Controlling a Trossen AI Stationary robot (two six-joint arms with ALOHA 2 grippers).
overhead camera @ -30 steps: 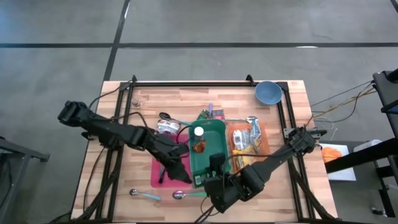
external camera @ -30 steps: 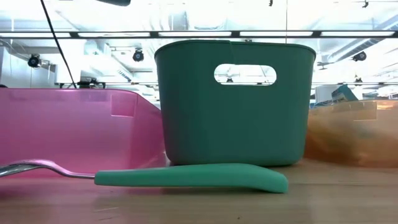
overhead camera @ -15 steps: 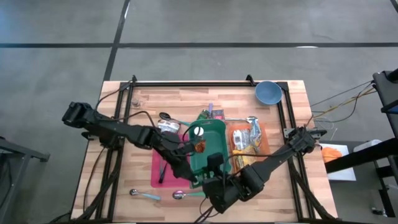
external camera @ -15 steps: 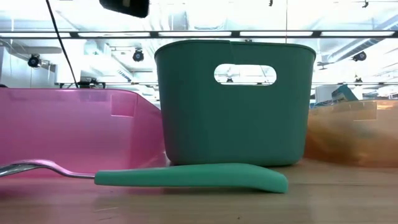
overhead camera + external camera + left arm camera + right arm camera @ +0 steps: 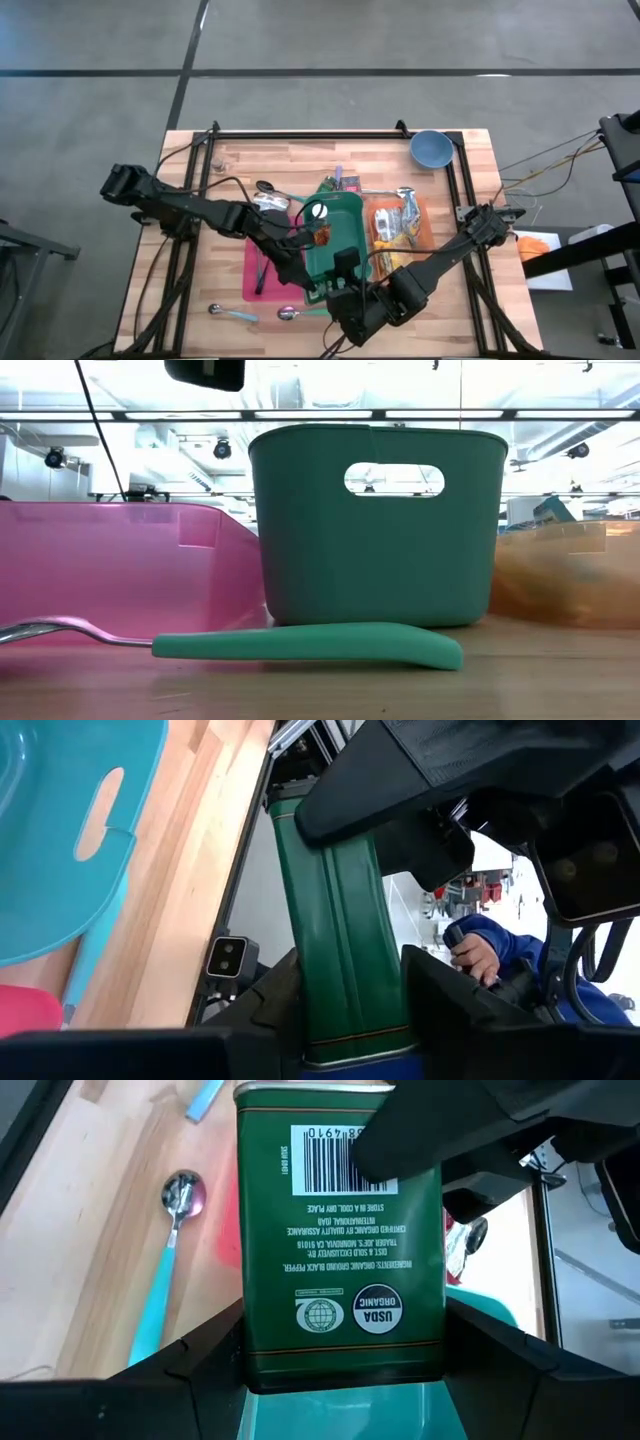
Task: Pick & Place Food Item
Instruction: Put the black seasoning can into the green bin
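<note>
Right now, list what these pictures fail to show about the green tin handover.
- High view: green tin partly hidden between both grippers.
- Left wrist view: left gripper flanks the tin; actual contact unclear.
- Low view: green bin blocks everything behind; both grippers out of frame.
- Right wrist view: tin's upper end covered by the left gripper.

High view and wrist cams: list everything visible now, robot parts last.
green tin: one, dark green, held between both grippers
green bin: one, green, table centre
pink tray: one, pink, left of bin
orange tray: one, orange, right of bin, holding packets
bowl: one, blue, far right corner
teal-handled spoons: two, near edge
metal spoon: one, silver, behind pink tray
left gripper: dark, shut on green tin
right gripper: dark, shut on green tin
</note>
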